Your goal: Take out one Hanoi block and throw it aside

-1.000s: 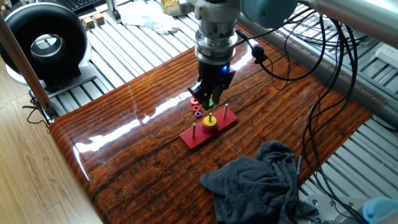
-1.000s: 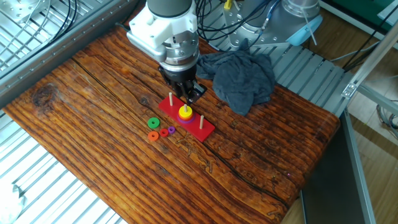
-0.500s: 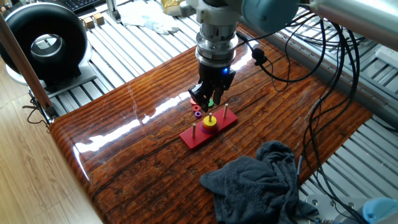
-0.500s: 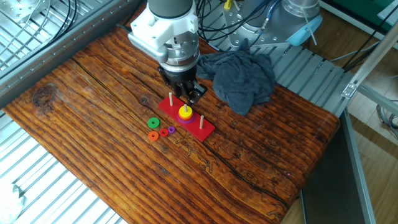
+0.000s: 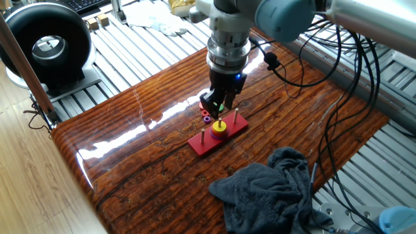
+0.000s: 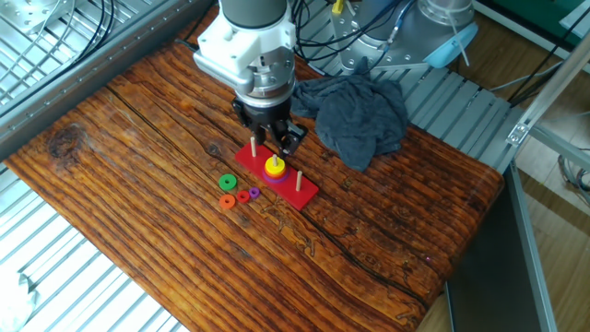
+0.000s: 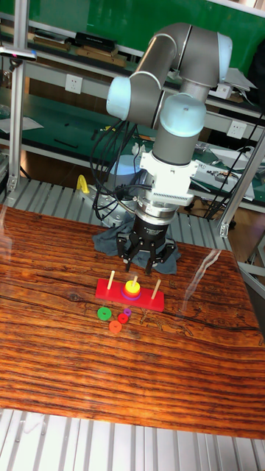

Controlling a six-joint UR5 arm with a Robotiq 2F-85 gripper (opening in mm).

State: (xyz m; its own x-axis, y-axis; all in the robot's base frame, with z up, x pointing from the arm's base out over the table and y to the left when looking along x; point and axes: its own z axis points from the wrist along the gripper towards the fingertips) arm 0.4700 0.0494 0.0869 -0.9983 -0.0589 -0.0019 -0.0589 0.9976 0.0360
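The Hanoi block, a small flat yellow ring (image 5: pixel 220 127) (image 6: pixel 274 166) (image 7: pixel 132 286), sits on top of an orange ring above a purple disc on the middle peg of the red base (image 5: pixel 203 144) (image 6: pixel 304 190) (image 7: pixel 153 298). My gripper (image 5: pixel 218 105) (image 6: pixel 270 144) (image 7: pixel 147 262) hangs just above and behind that peg, open, with nothing between its fingers. A green ring (image 6: pixel 227 183) (image 7: pixel 104 313), an orange-red ring (image 6: pixel 227 201) (image 7: pixel 115 326) and two tiny rings, one purple (image 5: pixel 207 118) (image 6: pixel 254 192), lie loose on the table beside the base.
A crumpled dark grey cloth (image 5: pixel 273 188) (image 6: pixel 355 106) lies on the wooden table (image 5: pixel 130 149) close to the base. A black round device (image 5: pixel 45 45) stands off the table's corner. Cables hang by the arm. Metal slats surround the tabletop.
My gripper has shifted slightly and come a little lower toward the middle peg. The rings and the base have not moved.
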